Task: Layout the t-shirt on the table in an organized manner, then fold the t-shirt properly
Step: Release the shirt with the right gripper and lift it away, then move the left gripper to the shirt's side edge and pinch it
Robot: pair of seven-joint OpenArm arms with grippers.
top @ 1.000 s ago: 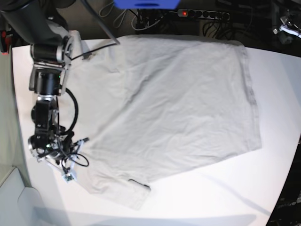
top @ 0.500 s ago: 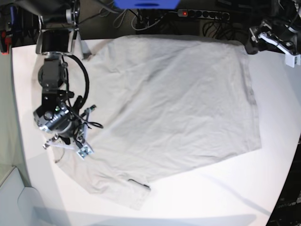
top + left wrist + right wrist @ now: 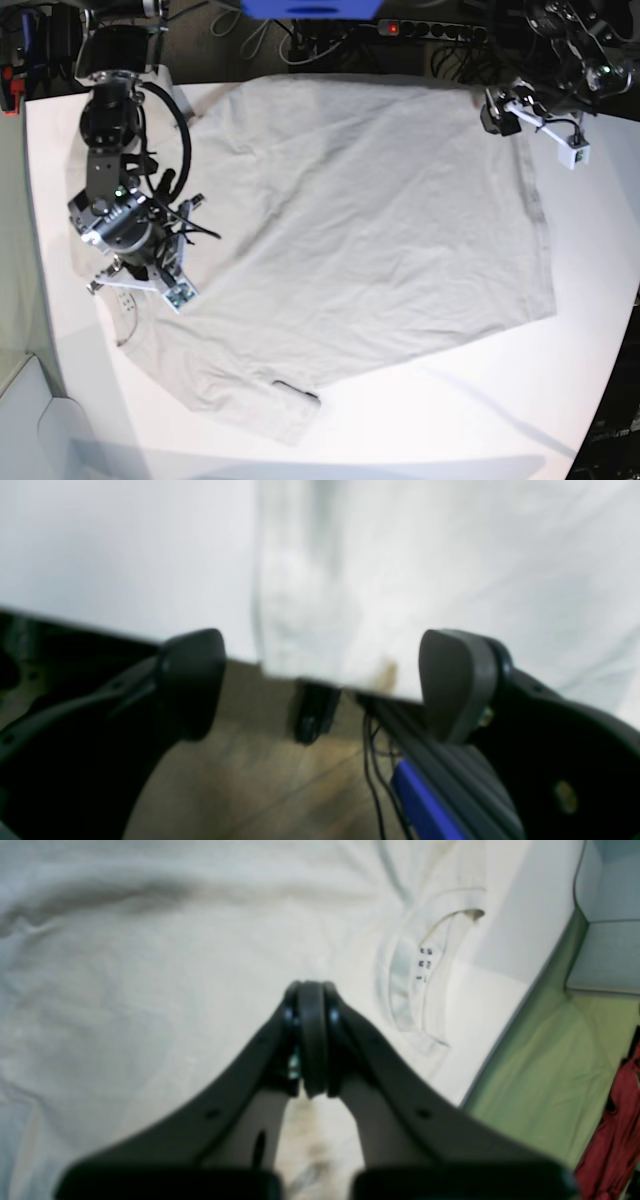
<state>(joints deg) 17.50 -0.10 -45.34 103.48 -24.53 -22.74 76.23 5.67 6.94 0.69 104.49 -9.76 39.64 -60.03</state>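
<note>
T-shirt [image 3: 370, 220] under both arms: left end effector [image 3: 320, 680] spread, right end effector [image 3: 311, 1035] pressed together.

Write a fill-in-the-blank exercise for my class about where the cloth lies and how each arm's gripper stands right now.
1. The plain light grey-beige cotton t-shirt lies spread on the large white matte ____.
2. The left gripper hangs at the shirt's corner with its jaws ____.
3. The right gripper, above the shirt near the neck opening, has its jaws ____.
4. Inside the neck, a small ____ with dark marks shows.

Missing words: table; open; shut; label
</note>
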